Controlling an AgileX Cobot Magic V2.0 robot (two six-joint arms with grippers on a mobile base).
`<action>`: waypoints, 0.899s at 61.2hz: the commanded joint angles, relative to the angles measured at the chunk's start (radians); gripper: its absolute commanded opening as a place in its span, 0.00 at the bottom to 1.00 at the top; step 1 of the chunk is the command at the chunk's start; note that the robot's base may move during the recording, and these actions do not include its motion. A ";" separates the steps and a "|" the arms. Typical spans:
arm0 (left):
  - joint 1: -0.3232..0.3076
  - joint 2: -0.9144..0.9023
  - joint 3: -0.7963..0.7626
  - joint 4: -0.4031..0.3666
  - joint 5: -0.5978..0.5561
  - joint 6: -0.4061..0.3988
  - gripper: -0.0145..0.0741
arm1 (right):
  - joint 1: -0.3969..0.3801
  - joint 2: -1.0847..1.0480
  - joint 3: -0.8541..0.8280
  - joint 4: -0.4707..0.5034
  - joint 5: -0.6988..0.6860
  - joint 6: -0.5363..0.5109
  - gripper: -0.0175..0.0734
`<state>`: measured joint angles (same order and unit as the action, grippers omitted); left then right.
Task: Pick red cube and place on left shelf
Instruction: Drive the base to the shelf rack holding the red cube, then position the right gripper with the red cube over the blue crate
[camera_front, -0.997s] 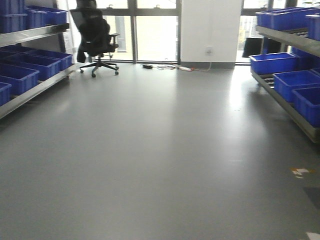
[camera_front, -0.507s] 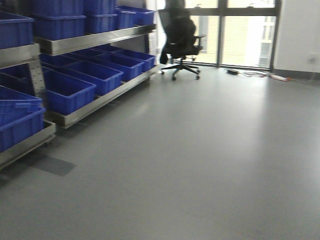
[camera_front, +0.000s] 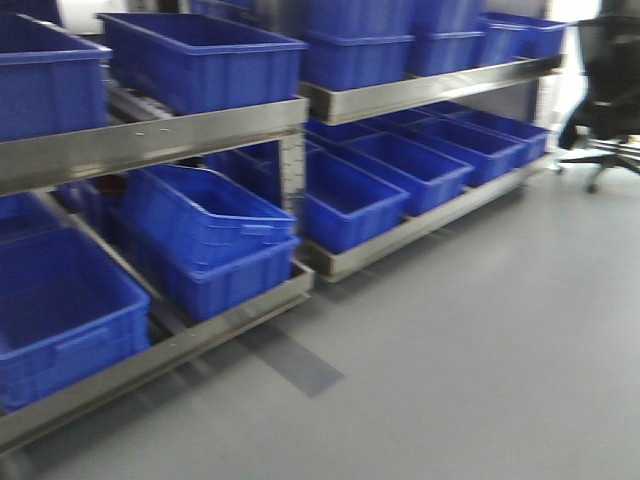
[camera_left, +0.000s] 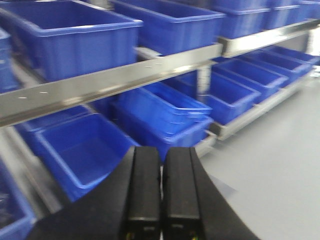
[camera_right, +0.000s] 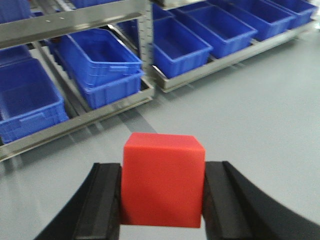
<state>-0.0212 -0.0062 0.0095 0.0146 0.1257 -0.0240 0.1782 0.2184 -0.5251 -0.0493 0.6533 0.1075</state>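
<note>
**Right wrist view.** The right claw (camera_right: 162, 202) is clamped on the cube (camera_right: 162, 177), with one black finger (camera_right: 106, 200) flat against each side face. The cube sits square in the grip, and its red top and front faces show. Grey floor (camera_right: 240, 125) lies beyond it. The shelf (camera_right: 75, 20), a steel rack, runs well apart from the cube, from 9 to 1 o'clock. Its lower tier carries blue crates (camera_right: 30, 100). Two of them are nested at 11 o'clock, just left of a perforated upright (camera_right: 146, 35).

**Left wrist view.** The left claw (camera_left: 160, 185) is drawn together. Its fingers (camera_left: 144, 185) lie side by side with only a thin seam between them and nothing held. At 12 o'clock the shelf's front rail (camera_left: 115, 82) crosses the frame, rising toward 2 o'clock. Crates stand above and below it.

**Front view (blurred).** Neither claw shows. The shelf fills the frame from 8 to 1 o'clock. Crates line the upper tier at 11 o'clock, and a nested pair (camera_front: 215, 240) sits under the rail near centre. A dark patch (camera_front: 300, 360) marks the floor at 6 o'clock. A black chair (camera_front: 615, 80) stands at 2 o'clock.
</note>
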 joint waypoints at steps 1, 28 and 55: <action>-0.001 -0.014 0.023 -0.004 -0.087 -0.001 0.28 | -0.005 0.013 -0.025 -0.009 -0.090 -0.008 0.33; -0.001 -0.014 0.023 -0.004 -0.087 -0.001 0.28 | -0.005 0.013 -0.025 -0.009 -0.090 -0.008 0.33; -0.001 -0.014 0.023 -0.004 -0.087 -0.001 0.28 | -0.004 0.013 -0.024 -0.009 -0.091 -0.008 0.33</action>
<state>-0.0212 -0.0062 0.0095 0.0146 0.1257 -0.0240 0.1782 0.2184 -0.5251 -0.0493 0.6533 0.1075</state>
